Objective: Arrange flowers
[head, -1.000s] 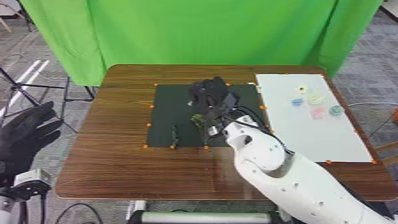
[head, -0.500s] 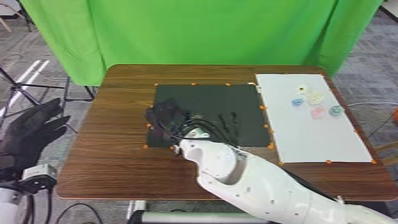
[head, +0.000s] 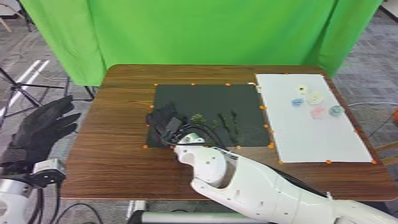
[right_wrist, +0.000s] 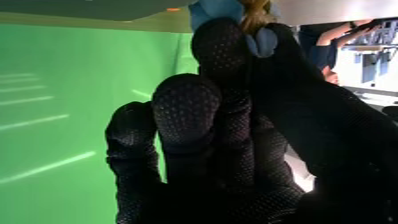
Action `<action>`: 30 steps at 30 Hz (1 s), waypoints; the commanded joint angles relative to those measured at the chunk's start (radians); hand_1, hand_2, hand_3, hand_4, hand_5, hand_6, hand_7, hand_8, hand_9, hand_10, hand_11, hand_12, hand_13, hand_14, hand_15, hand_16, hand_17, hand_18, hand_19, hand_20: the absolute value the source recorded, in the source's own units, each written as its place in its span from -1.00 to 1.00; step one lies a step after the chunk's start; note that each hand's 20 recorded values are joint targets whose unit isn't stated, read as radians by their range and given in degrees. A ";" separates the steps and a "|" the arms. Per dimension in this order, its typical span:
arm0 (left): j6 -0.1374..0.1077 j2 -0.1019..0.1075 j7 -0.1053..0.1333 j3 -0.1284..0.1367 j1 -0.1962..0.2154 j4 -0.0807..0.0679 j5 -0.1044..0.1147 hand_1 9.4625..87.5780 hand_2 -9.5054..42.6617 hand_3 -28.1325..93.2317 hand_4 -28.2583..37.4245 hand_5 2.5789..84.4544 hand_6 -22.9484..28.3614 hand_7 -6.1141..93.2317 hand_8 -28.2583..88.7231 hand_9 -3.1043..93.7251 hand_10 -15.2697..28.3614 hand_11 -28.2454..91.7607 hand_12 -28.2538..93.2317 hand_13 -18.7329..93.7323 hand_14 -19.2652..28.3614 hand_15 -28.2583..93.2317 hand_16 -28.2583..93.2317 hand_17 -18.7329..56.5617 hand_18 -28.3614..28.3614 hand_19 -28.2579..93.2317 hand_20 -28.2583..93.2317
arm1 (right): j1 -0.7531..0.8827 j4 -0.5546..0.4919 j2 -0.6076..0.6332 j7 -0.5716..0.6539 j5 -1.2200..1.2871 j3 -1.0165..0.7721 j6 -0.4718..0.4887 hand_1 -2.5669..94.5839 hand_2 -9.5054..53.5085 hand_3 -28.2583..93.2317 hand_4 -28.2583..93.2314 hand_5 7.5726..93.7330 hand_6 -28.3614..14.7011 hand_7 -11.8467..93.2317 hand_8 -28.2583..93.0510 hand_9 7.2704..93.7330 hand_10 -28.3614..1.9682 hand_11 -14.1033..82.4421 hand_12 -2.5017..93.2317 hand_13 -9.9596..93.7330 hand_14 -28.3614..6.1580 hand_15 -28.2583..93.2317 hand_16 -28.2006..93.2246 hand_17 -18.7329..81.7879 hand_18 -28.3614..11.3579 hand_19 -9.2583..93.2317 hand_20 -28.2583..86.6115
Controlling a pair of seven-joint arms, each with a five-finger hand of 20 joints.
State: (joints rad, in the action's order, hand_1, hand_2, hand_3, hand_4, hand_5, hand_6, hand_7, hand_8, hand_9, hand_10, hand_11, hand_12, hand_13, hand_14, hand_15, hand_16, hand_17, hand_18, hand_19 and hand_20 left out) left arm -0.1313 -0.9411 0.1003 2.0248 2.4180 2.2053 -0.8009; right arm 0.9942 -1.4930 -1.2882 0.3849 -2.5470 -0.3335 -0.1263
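In the head view, the right hand (head: 165, 119) is over the left part of the black mat (head: 200, 95), toward the mat's near left corner. Its forearm slants in from the table's near right corner. In the right wrist view, this hand (right_wrist: 187, 117) has its thumb (right_wrist: 302, 80) and a fingertip brought together on a blue flower (right_wrist: 218, 9), pinching it. Blue petals stand out past the fingertips, and one small petal lies between thumb and finger, with a tan part (right_wrist: 256, 20) beside the blue.

The left hand (head: 40, 125) is open, its fingers straight and somewhat apart, just outside the left edge of the table (head: 120, 170).

The black mat carries a green sprig (head: 198, 119) just beside the right hand, and two dark, slender stems (head: 234, 121) between the sprig and the mat's right edge. The stems lie next to each other, apart, running roughly from the far side to the near side.

The white sheet (head: 315, 142), along the right edge of the table, holds a loose group of pale flower heads in its far half. A pale yellow one (head: 302, 90) is nearest the sheet's far edge; a light blue one (head: 298, 102) and a cream one (head: 314, 99) sit close together nearer. A pink one (head: 317, 113) lies nearer again, and a teal one (head: 336, 110) is near the right edge. Small orange markers (head: 329, 161) dot the borders of mat and sheet.
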 commanded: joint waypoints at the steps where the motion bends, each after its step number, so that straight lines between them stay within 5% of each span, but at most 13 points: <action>1: 0.009 -0.007 -0.006 0.004 0.010 0.000 0.002 -0.55 -0.73 0.65 -0.92 -0.37 -0.04 -0.39 -0.73 -0.47 0.17 -0.16 -0.26 -0.30 0.37 -0.04 -0.50 -0.72 0.69 0.16 -0.38 | 0.004 -0.050 0.001 -0.008 -0.009 -0.032 0.066 -0.10 -1.00 0.73 -1.00 0.20 0.42 0.26 -0.46 0.57 0.45 -0.02 0.07 0.48 0.32 0.65 0.00 -0.11 -0.57 0.81 0.51; 8: 0.013 -0.008 -0.007 -0.001 0.007 -0.002 0.003 -0.54 -0.72 0.65 -0.92 -0.37 -0.04 -0.40 -0.73 -0.47 0.17 -0.16 -0.26 -0.30 0.37 -0.05 -0.50 -0.72 0.69 0.16 -0.38 | 0.007 -0.041 0.001 -0.007 -0.020 -0.040 0.105 -0.28 -1.00 0.81 -1.00 0.15 0.42 0.10 -0.62 0.38 0.29 0.26 -0.25 0.40 0.28 0.69 -0.01 -0.16 -0.58 0.79 0.53; 18: -0.002 -0.034 0.020 0.003 0.035 0.008 0.003 -0.54 -0.72 0.65 -0.92 -0.37 -0.04 -0.40 -0.73 -0.47 0.17 -0.16 -0.26 -0.30 0.37 -0.04 -0.50 -0.72 0.69 0.16 -0.38 | 0.024 -0.084 0.027 -0.022 -0.025 -0.090 0.151 -0.32 -1.00 0.84 -1.00 0.13 0.40 0.09 -0.84 0.33 0.25 0.25 -0.28 0.36 0.25 0.70 -0.01 -0.18 -0.59 0.77 0.54; 21: -0.010 -0.051 0.042 0.011 0.060 0.018 0.003 -0.54 -0.72 0.65 -0.92 -0.37 -0.04 -0.40 -0.73 -0.47 0.17 -0.16 -0.26 -0.30 0.37 -0.04 -0.50 -0.72 0.69 0.16 -0.38 | 0.040 -0.135 0.071 -0.021 0.002 -0.151 0.161 -0.35 -1.00 0.85 -1.00 0.09 0.38 0.08 -0.84 0.28 0.25 0.25 -0.28 0.33 0.23 0.70 -0.02 -0.20 -0.59 0.77 0.53; 30: -0.016 -0.088 0.054 0.028 0.097 0.036 0.001 -0.54 -0.72 0.65 -0.92 -0.37 -0.04 -0.40 -0.73 -0.47 0.17 -0.16 -0.26 -0.30 0.37 -0.04 -0.50 -0.72 0.69 0.16 -0.38 | 0.163 -0.241 0.345 0.118 0.123 -0.436 0.090 -0.38 -1.00 0.89 -1.00 -0.16 0.21 0.03 -0.82 -0.07 0.05 0.24 -0.30 0.14 0.11 0.65 -0.09 -0.25 -0.56 0.76 0.52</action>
State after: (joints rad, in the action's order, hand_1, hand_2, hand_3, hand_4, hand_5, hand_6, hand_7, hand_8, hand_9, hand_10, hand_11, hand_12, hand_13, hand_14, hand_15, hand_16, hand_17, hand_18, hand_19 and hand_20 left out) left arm -0.1315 -0.9956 0.1403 2.0391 2.4736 2.2244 -0.8009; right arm 1.0994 -1.7233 -1.1890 0.3793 -2.4608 -0.5847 0.0280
